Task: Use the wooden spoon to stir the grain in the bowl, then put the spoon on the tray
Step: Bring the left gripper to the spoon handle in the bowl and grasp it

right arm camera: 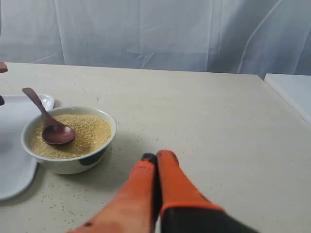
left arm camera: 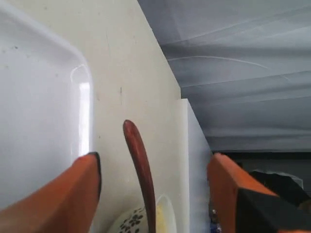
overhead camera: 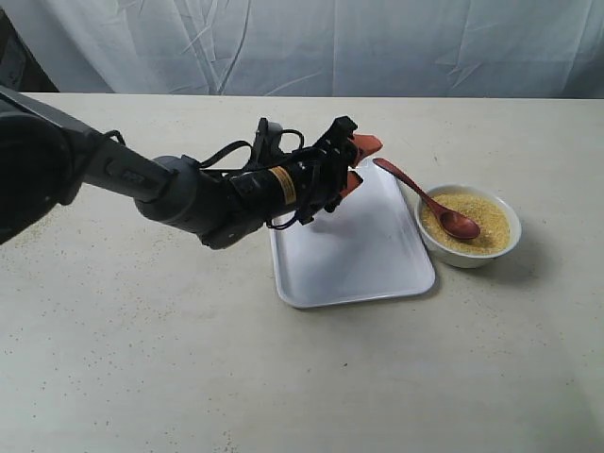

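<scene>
Held the left end effector [overhead camera: 361, 162] spread wide over the tray [overhead camera: 359, 255], just short of the wooden spoon [overhead camera: 420, 193], likely to take its handle tip. Found that spoon propped in the bowl [overhead camera: 469, 259], oval end on the grain [overhead camera: 491, 225], handle slanting toward the tray. Parked the right end effector [right arm camera: 156, 162] closed and empty near the bowl, outside the exterior view.

The exterior view looks down from a raised spot across the table [overhead camera: 142, 359] toward the draped backdrop [overhead camera: 377, 47], far enough to hold the whole tray [overhead camera: 359, 264], bowl [overhead camera: 455, 257] and wooden spoon [overhead camera: 415, 193]. The left wrist view sits close and rolled sideways, peering between the orange fingers [left arm camera: 58, 199] of the left gripper [left arm camera: 155, 160] at the spoon's handle. The right wrist view rides low behind the right gripper [right arm camera: 156, 158], facing the backdrop — all three share spoon, bowl and tray edge.
</scene>
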`<state>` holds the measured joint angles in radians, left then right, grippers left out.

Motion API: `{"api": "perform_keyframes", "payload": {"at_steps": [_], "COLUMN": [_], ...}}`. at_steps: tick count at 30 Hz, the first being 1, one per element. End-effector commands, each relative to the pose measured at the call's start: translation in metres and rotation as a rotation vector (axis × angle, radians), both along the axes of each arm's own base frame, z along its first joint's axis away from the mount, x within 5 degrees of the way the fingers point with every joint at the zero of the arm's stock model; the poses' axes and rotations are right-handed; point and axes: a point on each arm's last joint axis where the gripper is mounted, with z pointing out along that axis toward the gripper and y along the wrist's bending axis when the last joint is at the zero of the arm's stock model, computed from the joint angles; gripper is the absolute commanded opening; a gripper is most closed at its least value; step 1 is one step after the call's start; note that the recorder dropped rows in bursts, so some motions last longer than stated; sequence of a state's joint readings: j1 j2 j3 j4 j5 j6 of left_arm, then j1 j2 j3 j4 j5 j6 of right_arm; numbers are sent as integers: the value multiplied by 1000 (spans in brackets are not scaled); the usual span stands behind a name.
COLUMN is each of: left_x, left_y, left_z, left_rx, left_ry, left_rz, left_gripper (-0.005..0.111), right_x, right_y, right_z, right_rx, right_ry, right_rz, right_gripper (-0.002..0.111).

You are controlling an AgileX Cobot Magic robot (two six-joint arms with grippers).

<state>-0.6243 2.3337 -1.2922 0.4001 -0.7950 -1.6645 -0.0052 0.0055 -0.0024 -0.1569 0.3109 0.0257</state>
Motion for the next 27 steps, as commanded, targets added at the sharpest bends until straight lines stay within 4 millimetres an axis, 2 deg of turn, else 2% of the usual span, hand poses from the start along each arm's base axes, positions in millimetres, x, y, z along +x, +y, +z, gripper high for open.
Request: {"api": "perform_keyframes", "payload": {"at_steps": [1, 9, 15, 17, 20, 22, 26, 27], "left_x": [2, 1, 3, 3, 3, 4, 6, 8], "left_y": [-13, -35, -40, -40, -39, -39, -37, -36], "left_z": [-8, -16, -15, -15, -17, -18, -17, -17], "left_rx": [-50, -81, -101, -98, -75, -74, -98, -104], "left_ry": [40, 43, 28, 29, 40, 43, 58, 59], "left_rz": [-24, -66, -72, -73, -65, -60, -22, -11], "left_gripper": [62, 62, 61, 58, 33, 21, 0, 0], "right_x": [0, 0, 0, 0, 0, 0, 0, 0], "right_y": [0, 0, 0, 0, 0, 0, 0, 0], "right_z": [0, 0, 0, 0, 0, 0, 0, 0], "right_rx": [0, 0, 0, 0, 0, 0, 0, 0], "right_ry": [-10, -10, -10, -10, -10, -10, -10, -10], "right_rz": [-3, -3, -3, -3, -3, -3, -3, -3], "right_gripper": [2, 2, 2, 2, 2, 2, 2, 2]}}
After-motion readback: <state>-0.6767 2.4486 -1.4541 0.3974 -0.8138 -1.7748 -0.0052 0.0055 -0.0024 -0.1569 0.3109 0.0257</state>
